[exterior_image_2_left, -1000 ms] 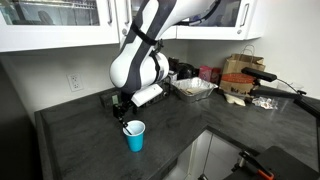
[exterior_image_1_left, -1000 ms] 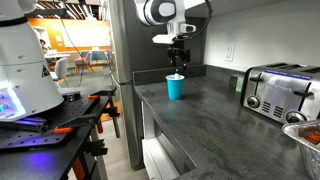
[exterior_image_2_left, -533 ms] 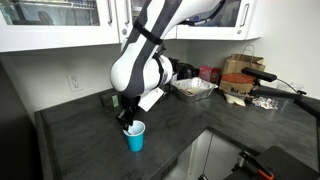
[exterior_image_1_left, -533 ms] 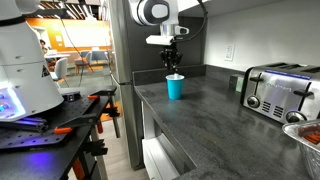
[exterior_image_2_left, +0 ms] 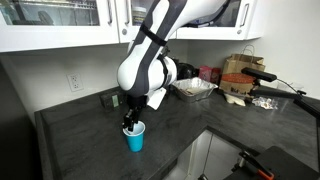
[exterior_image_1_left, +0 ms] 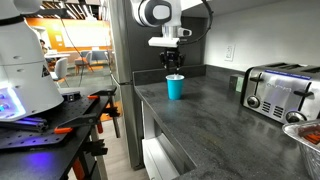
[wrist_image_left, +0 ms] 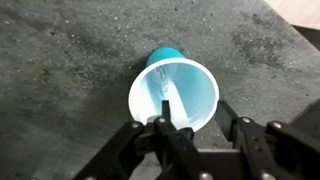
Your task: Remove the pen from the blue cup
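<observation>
The blue cup (exterior_image_1_left: 175,87) stands upright on the dark grey counter; it also shows in the other exterior view (exterior_image_2_left: 134,137) and in the wrist view (wrist_image_left: 172,92). The white pen (wrist_image_left: 166,98) leans inside it, seen as a pale stick against the cup's inner wall. My gripper (exterior_image_1_left: 173,63) hangs straight above the cup, fingers pointing down, and appears in the exterior view (exterior_image_2_left: 127,122) just over the rim. In the wrist view the gripper (wrist_image_left: 190,122) is open, one finger (wrist_image_left: 160,125) over the cup's rim, the other (wrist_image_left: 228,116) outside it.
A chrome toaster (exterior_image_1_left: 280,91) stands on the counter near the wall. A foil tray (exterior_image_2_left: 193,88) and boxes (exterior_image_2_left: 238,76) sit further along the counter. The counter's front edge (exterior_image_1_left: 143,103) drops off close to the cup. Upper cabinets (exterior_image_2_left: 60,20) hang above.
My gripper has moved from a little off the cup to directly over it and come lower towards the rim. The cup and pen have not moved.
</observation>
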Available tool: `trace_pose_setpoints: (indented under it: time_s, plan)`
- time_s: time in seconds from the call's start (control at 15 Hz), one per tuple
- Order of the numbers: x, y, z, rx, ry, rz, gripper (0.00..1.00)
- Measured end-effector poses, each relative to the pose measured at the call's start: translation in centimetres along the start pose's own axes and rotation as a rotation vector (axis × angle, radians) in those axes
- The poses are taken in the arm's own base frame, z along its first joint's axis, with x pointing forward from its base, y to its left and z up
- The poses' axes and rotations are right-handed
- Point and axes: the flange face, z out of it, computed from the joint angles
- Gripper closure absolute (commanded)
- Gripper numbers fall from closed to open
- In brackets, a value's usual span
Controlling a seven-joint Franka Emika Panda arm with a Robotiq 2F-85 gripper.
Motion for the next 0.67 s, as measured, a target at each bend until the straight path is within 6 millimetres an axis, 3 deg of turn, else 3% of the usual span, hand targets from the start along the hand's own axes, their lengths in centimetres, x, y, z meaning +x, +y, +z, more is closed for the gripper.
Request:
trace_pose_setpoints:
  time_s: [0.67]
  plan:
    - [0.3,0.2,2.0,0.036,-0.031,-0.029,0.51]
